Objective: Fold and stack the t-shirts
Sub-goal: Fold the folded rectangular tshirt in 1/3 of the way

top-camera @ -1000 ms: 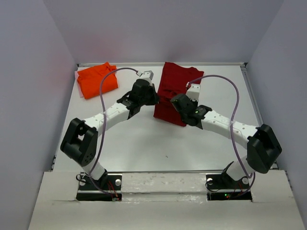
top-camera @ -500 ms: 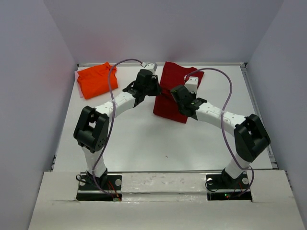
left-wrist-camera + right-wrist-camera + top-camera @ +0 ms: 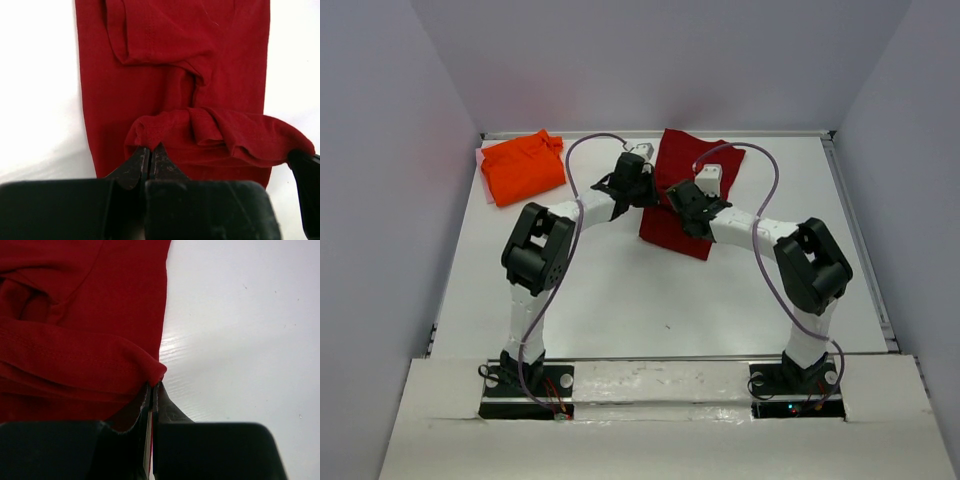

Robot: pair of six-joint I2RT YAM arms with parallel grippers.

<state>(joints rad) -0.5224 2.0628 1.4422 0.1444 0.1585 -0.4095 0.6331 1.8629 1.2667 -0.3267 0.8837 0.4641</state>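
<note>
Red shirt [image 3: 682, 158]: far centre of table [image 3: 620, 290], lying flat, with its near hem raised and bunched into a fold. Left gripper [image 3: 150, 151]: jaws pressed together, pinching the left end of the raised hem. Right gripper [image 3: 154, 386]: jaws pressed together, pinching the right corner of the hem. Orange shirt [image 3: 523, 168]: folded, far left corner, well apart from the red one.

Two t-shirts — crimson t-shirt [image 3: 682, 160], orange t-shirt [image 3: 523, 167], left end effector [image 3: 150, 154], right end effector [image 3: 152, 389], one table [image 3: 620, 290], possibly one pale scrap [image 3: 482, 157].
</note>
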